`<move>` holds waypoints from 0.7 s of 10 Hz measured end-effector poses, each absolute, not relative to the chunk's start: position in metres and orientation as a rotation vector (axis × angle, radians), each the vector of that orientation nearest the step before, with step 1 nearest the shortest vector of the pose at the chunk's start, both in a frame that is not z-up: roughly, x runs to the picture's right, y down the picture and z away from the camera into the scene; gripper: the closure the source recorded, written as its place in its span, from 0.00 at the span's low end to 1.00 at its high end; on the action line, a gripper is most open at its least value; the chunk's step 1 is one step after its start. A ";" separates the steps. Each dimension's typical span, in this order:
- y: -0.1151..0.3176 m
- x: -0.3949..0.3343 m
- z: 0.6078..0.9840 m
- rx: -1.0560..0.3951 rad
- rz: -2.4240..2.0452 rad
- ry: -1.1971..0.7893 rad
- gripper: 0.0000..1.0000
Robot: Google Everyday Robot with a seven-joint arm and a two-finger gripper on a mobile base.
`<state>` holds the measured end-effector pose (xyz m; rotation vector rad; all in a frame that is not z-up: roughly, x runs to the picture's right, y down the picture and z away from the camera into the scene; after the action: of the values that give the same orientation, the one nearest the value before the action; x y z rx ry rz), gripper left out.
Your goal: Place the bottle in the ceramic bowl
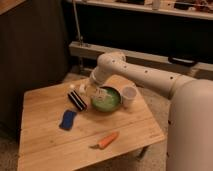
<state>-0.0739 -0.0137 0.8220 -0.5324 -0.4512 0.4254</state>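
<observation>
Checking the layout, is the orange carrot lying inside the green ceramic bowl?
No, the orange carrot lies on the wooden table, apart from the green ceramic bowl beside the tool.

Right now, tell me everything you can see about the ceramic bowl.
The ceramic bowl is round and shallow, glossy green inside with a darker rim. It sits upright on the wooden table, its right edge against the white cup. The gripper holds the bottle over its left rim.

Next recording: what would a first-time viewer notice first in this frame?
The big white arm sweeping in from the right over the wooden table, its gripper hanging at the left rim of the green ceramic bowl with the bottle there. Next, the orange carrot alone near the front edge.
</observation>
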 end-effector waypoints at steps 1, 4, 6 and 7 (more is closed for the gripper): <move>-0.014 -0.062 0.828 -0.528 0.439 -0.456 1.00; -0.016 -0.066 0.829 -0.506 0.441 -0.443 0.93; -0.013 -0.063 0.831 -0.489 0.442 -0.404 0.75; -0.010 -0.063 0.833 -0.465 0.441 -0.362 0.63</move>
<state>-0.0626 -0.0105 0.8334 -0.4646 -0.3619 0.4405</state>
